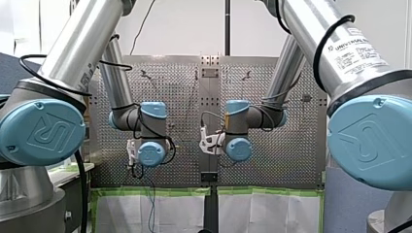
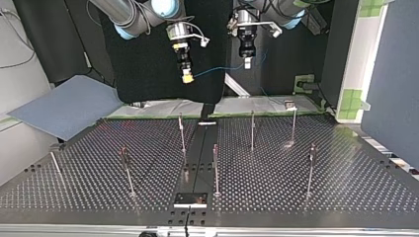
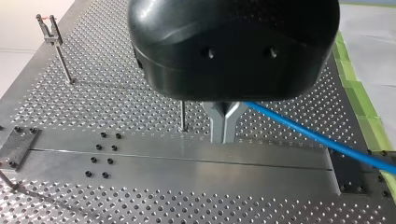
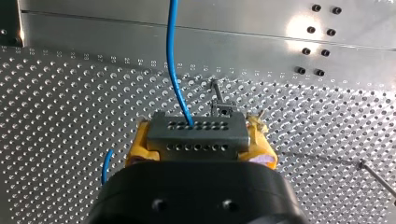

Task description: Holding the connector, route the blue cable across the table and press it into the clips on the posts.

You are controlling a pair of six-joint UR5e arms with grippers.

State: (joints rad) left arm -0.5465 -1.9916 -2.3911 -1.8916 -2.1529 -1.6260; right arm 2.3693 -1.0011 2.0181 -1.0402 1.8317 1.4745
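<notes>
The grey connector (image 4: 196,133) is clamped between the yellow pads (image 4: 138,145) of your right gripper (image 2: 187,77), which hangs at the upper centre-left of the top view, well above the table (image 2: 346,173). The blue cable (image 4: 172,56) leaves a hole in the connector's face and runs ahead of the gripper. In the top view it spans the gap in mid-air, rising slightly rightward to your left gripper (image 2: 247,63) at upper centre. That gripper's metal fingers (image 3: 224,126) are pinched together on the cable. In the left wrist view the cable trails off beside the fingers. Thin posts (image 2: 252,129) stand across the table below, well apart from the cable. One post ahead of the left gripper carries a clip (image 3: 49,29).
</notes>
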